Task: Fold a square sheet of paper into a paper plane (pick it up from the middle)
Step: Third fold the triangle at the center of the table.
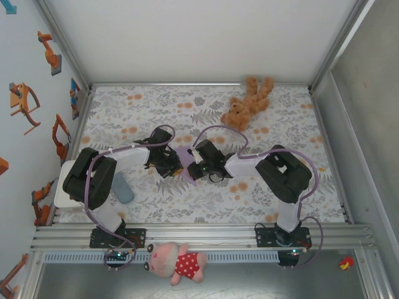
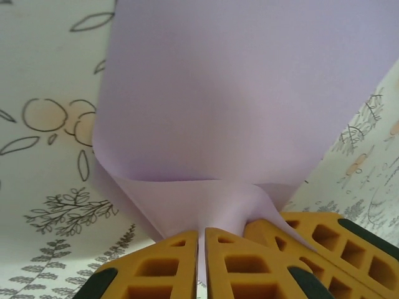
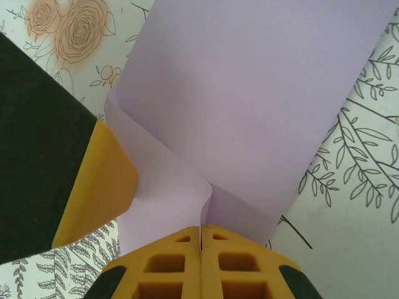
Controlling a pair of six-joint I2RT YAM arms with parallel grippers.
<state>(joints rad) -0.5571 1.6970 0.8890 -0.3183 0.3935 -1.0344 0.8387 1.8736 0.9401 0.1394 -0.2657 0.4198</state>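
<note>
While the arms meet mid-table, left pincer [image 2: 201, 265] is slightly open and right pincer [image 3: 201, 249] is clamped on the lilac sheet of paper [image 1: 184, 156], which buckles between them over the floral table [image 1: 280, 193]. Teddy bear [image 1: 247, 104] at far edge; stickered wall [image 1: 25, 124] on the left.

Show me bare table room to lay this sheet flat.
Free: far-left table, left of the teddy bear, beyond the left arm; the near strip along the front rail. Crowded: centre, where left gripper is slightly open and right gripper pinches the square sheet of paper; near-left, by the grey-blue pad.
</note>
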